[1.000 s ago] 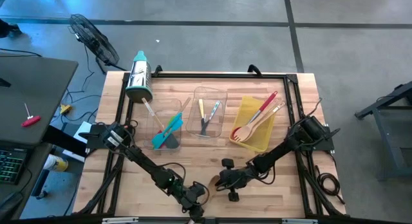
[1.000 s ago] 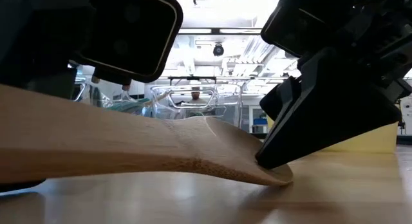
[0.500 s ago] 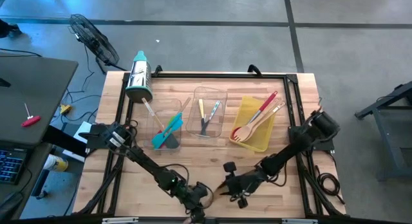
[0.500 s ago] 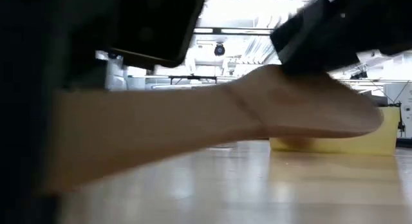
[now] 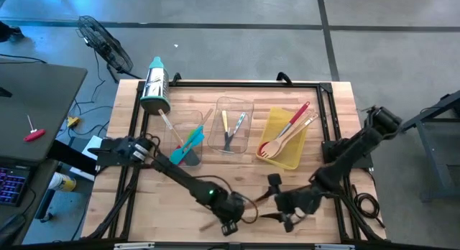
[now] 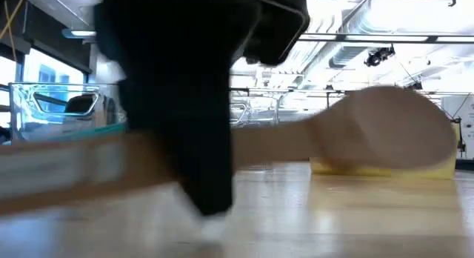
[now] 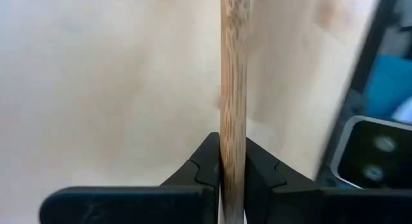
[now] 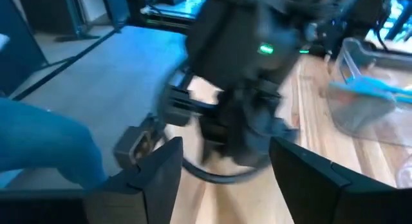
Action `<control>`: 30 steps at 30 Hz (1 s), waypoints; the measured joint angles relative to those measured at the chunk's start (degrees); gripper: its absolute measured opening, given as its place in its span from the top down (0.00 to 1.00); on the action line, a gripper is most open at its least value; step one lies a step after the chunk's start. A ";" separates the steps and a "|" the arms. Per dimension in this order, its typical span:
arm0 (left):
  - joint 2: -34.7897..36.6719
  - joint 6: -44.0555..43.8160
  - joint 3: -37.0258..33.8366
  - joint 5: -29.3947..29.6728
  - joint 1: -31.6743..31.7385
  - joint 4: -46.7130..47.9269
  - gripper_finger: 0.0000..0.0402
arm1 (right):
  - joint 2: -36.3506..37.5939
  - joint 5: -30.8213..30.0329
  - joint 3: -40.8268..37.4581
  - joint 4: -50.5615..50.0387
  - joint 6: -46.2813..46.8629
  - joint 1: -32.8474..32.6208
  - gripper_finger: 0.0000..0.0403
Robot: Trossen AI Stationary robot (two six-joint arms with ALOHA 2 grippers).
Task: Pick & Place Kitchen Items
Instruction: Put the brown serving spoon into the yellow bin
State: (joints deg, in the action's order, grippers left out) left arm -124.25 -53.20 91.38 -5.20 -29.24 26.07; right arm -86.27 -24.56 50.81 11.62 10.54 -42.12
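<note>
On the wooden table (image 5: 237, 171), near its front edge, both dark arms reach in from the sides, the left hand low over the boards and the right hand raised. Toward the back of the table stand three bins in a row: a clear bin (image 5: 188, 139) with teal spatulas, a second clear bin (image 5: 233, 126) with small knives, and a yellow bin (image 5: 286, 139) holding a red spatula and wooden forks. The left hand (image 5: 228, 223) is clenched on the handle of a wooden spoon (image 7: 233, 69), the stick pinched between its two fingers (image 7: 205, 165). In the low view the spoon's bowl (image 6: 392, 132) hangs clear above the tabletop. The right hand (image 5: 287, 215) sits higher than the left one, its fingers spread apart and grasping nothing.
</note>
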 joint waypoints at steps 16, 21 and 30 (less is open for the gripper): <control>2.25 25.50 43.05 33.78 4.54 42.76 0.94 | 7.97 -36.52 0.00 -2.92 -7.28 -14.99 0.49; 11.81 33.83 37.78 39.78 5.42 31.94 0.94 | 8.60 -49.67 0.00 -1.44 -10.35 -16.90 0.51; 15.03 58.95 37.71 32.42 6.41 9.60 0.94 | 8.62 -52.34 0.02 10.01 -23.64 -11.46 0.51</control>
State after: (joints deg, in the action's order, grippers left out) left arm -109.22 5.75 129.10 27.22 -22.84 35.67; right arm -77.65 -76.90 50.83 21.63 -13.10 -53.58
